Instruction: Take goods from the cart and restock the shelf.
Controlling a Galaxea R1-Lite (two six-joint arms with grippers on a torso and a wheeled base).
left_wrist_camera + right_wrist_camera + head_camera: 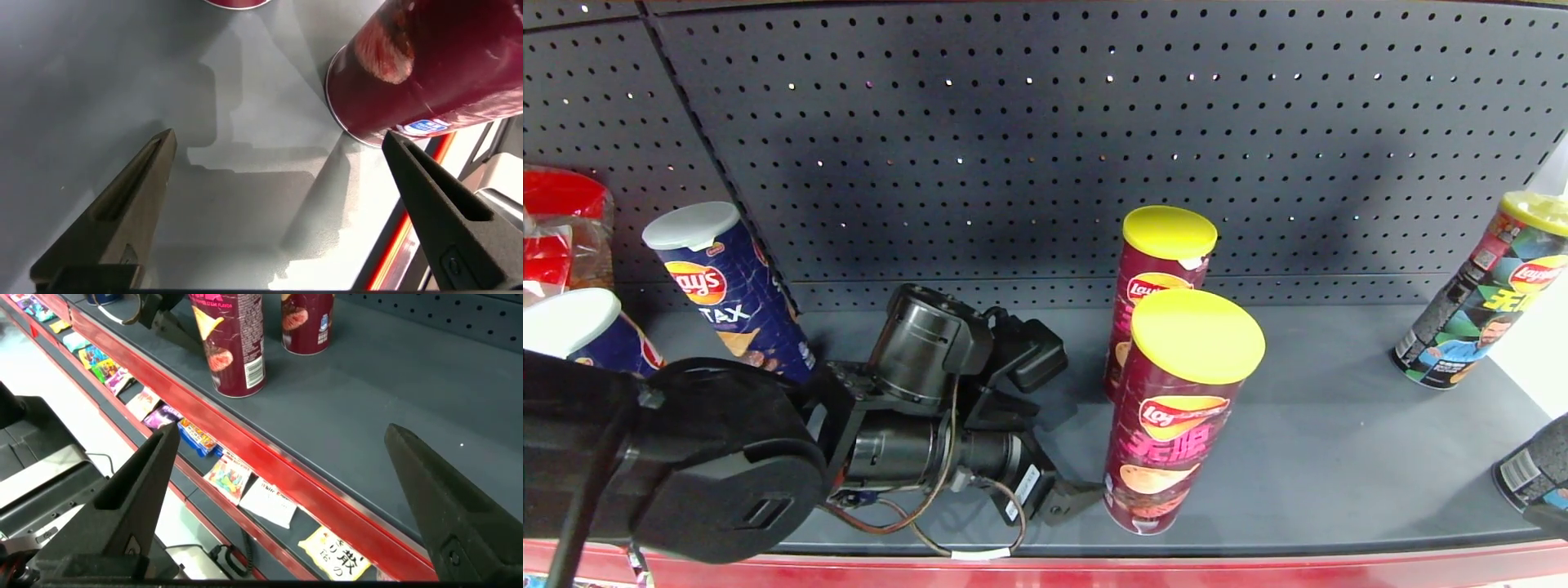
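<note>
Your left gripper [278, 140] stands spread wide just beside the tall maroon cardboard chip canister with a yellow plastic lid [1176, 408]. It's probably light, slick and crushable, so clamp it gently at mid-body.

A shop is shown here, a retail display shelf. A dark perforated back panel [1045, 147] is seen behind the grey shelf board [1339, 457]. Tubes of crisps [1176, 425] are stood on it, and small snack packets lie on the shelf below the red front rail [1176, 572].

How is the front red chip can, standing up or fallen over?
Standing up: the front red can rests on its base on the shelf, yellow lid on top.
</note>
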